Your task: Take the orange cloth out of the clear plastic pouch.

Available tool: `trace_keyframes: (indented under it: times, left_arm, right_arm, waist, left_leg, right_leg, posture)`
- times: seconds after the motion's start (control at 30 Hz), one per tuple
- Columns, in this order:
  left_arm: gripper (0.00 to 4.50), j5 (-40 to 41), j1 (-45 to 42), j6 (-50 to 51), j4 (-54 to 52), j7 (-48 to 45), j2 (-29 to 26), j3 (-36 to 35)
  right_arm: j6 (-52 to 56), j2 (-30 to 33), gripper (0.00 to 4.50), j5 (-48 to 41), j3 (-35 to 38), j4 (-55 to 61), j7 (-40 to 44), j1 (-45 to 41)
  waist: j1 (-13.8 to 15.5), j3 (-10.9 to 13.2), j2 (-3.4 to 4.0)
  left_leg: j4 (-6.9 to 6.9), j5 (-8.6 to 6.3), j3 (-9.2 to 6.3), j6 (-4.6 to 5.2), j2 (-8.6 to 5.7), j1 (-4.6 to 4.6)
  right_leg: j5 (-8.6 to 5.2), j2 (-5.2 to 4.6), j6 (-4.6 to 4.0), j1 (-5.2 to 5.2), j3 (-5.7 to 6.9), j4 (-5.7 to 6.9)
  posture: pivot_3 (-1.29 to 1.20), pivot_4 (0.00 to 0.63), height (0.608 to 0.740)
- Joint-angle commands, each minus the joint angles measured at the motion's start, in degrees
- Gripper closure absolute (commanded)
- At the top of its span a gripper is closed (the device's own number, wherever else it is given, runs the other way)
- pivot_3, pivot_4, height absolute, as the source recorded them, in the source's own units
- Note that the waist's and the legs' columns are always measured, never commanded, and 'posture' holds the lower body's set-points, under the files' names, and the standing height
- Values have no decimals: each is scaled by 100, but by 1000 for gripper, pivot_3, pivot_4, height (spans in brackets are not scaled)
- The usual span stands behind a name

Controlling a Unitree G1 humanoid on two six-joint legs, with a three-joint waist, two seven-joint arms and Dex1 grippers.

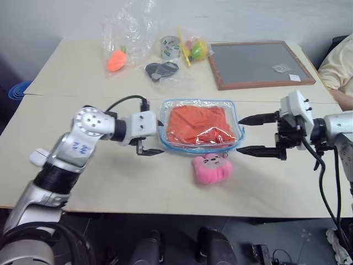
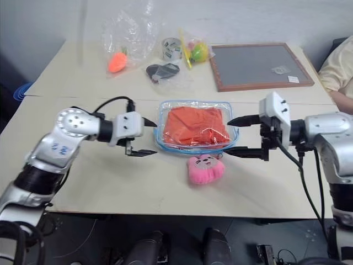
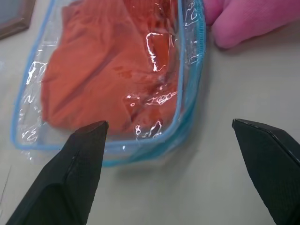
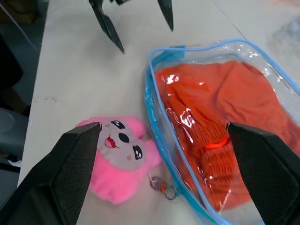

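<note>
Orange cloth (image 1: 197, 123) lies folded and wrinkled inside the clear plastic pouch (image 1: 201, 144), which sits flat on the table (image 1: 110, 182) and serves as my landmark; nothing of the cloth pokes out yet, so I judge the job barely begun. My left gripper (image 1: 150, 142) hangs at the pouch's left end with its two black fingers spread wide and empty, close to the blue zipper edging but not touching it as far as I can see. My right gripper (image 1: 249, 134) faces it from the pouch's right end, fingers likewise wide apart and holding nothing, one tip above the rim and one lower beside it. A pink plush (image 1: 212, 168) lies just beside the pouch's near edge, toward me. Beyond the pouch, well apart, are a framed board (image 1: 257, 64) and a small carrot toy (image 1: 116, 60) in a thin bag. I think the step in hand is to pin one end of the pouch and work the opening with the other gripper. I would pinch only the blue edging on one side, keep that hold low and steady, and steer clear of the plush so it does not drag along. I cannot tell from here whether the zipper is open.
</note>
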State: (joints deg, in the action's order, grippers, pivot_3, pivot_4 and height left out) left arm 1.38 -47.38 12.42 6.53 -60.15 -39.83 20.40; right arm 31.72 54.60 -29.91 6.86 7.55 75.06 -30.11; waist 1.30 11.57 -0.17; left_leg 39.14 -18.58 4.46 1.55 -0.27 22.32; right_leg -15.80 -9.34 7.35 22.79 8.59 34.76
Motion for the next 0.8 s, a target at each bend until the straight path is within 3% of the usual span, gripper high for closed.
trace_keyframes:
  times: [0.03,0.17,0.53,0.8]
  left_arm:
    - [30,-273,-495,-514,769,-74,351,99]
    - [909,-335,-830,-907,1487,-197,783,100]
    - [4392,-424,-439,-1135,1285,-704,871,101]
    - [4454,-552,-70,-929,614,-618,555,-69]
  right_arm:
    - [197,140,0,-280,452,511,-251,196]
    - [280,163,0,-341,645,791,-494,513]
    - [287,205,0,-443,715,781,-757,539]
    - [144,114,0,-357,449,558,-692,265]
  waist:
    - [14,0,0]
    - [20,2,-5]
    - [12,2,-6]
    - [8,2,-5]
  left_leg:
    - [1,0,0,0,-1,0]
    - [6,0,-3,3,-1,2]
    - [7,0,-8,3,4,2]
    - [8,0,-10,4,9,2]
  right_leg:
    - [0,-1,0,0,0,1]
    - [1,-4,1,-1,1,2]
    - [1,-5,2,-2,2,3]
    - [1,-6,2,-2,2,3]
  posture:
    - [0,150,740]
    - [0,150,740]
    - [0,150,740]
    - [0,150,740]
